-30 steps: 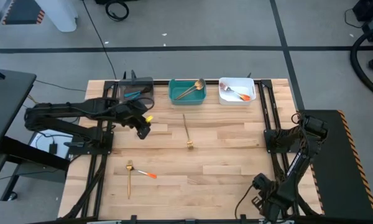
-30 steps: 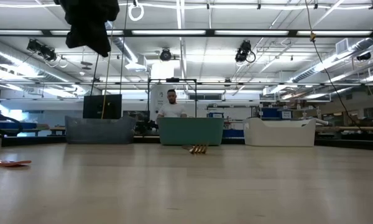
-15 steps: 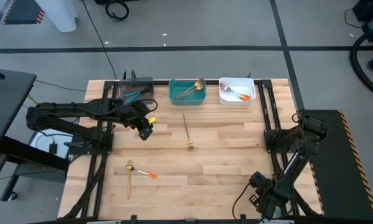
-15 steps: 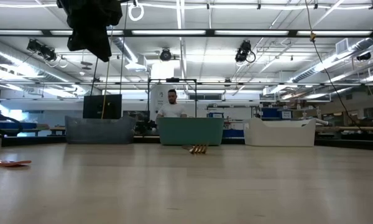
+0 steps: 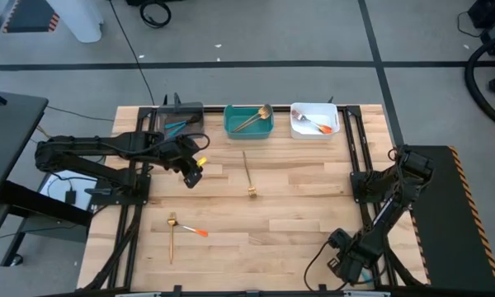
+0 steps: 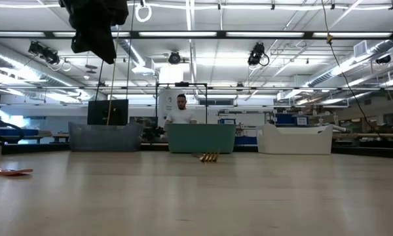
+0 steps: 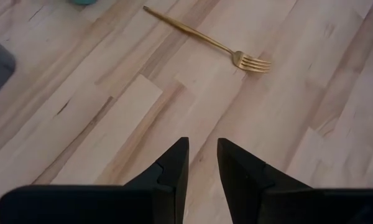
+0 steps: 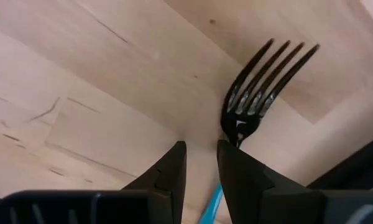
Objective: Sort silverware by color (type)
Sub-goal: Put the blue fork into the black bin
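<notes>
My right gripper (image 8: 201, 146) hangs open at the table's near right corner (image 5: 343, 266), pointing down. It is just over a fork with a dark head (image 8: 261, 87) and a blue handle (image 8: 212, 200) that lies flat on the wood. The handle shows through the gap between the fingers, and the neck runs behind one finger. My left gripper (image 7: 202, 146) is open and has nothing in it, above the table's far left part (image 5: 191, 173). A gold fork (image 5: 249, 173) lies mid-table. A gold utensil (image 5: 172, 235) and an orange-handled one (image 5: 196, 231) lie at the near left.
Three bins stand along the far edge: a dark one (image 5: 181, 115) with blue-handled pieces, a teal one (image 5: 248, 130) with gold pieces and a white one (image 5: 313, 132) with orange-handled pieces. A person (image 6: 181, 111) stands in the room beyond the table. Bare wood lies between the gold fork and my right gripper.
My right gripper has sunk toward the table at the near right corner and shifted a little toward the left edge. Its finger gap has stayed the same.
</notes>
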### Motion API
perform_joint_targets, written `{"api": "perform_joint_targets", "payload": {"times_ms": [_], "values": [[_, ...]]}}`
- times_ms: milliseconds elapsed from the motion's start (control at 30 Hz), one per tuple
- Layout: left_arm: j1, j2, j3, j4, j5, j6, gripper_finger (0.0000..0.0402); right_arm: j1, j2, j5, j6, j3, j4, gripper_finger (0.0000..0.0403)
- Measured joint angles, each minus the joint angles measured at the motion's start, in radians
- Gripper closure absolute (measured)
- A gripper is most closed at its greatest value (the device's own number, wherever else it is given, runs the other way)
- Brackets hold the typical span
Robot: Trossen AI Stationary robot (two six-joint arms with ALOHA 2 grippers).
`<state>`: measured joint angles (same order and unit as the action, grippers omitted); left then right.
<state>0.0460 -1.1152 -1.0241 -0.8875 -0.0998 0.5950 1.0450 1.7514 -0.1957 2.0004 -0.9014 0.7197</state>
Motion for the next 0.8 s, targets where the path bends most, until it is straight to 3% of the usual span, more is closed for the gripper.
{"api": "perform_joint_targets", "payload": {"times_ms": [100, 200, 400, 633, 800], "values": [[-0.005, 0.0, 0.0, 0.0, 0.0, -0.003, 0.0308, -0.013, -0.012, 0.006, -0.013, -0.011, 0.011, 0.0304], [-0.005, 0.0, 0.0, 0.0, 0.0, -0.004, 0.0308, -0.026, -0.018, 0.048, -0.015, -0.024, 0.127, 0.0305], [-0.005, 0.0, 0.0, 0.0, 0.0, -0.005, 0.0308, -0.038, -0.02, -0.044, -0.043, -0.003, 0.165, 0.0307], [-0.005, 0.0, 0.0, 0.0, 0.0, -0.005, 0.0308, -0.053, -0.036, -0.049, -0.071, -0.001, 0.151, 0.0307], [-0.005, 0.0, 0.0, 0.0, 0.0, -0.011, 0.0308, -0.058, -0.081, -0.039, -0.061, -0.029, 0.244, 0.0307]]}}
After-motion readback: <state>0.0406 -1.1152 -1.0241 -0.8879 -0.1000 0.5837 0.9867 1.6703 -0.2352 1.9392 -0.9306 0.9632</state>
